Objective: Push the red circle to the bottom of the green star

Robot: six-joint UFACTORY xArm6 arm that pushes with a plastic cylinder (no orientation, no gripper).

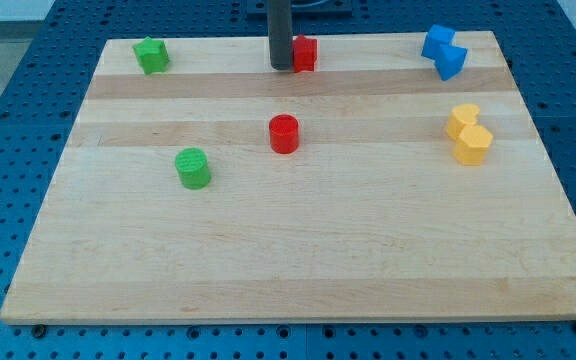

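The red circle (pixel 284 133) stands near the board's middle, a little above centre. The green star (pixel 152 55) sits at the top left corner of the board. My tip (pixel 281 66) is at the top edge, touching the left side of a second red block (pixel 305 53) whose shape is partly hidden by the rod. The tip is well above the red circle and far to the right of the green star. A green circle (pixel 193 168) lies lower left of the red circle.
Two blue blocks (pixel 444 51) sit together at the top right. Two yellow blocks (pixel 467 134) sit together at the right edge. The wooden board (pixel 298 260) lies on a blue perforated table.
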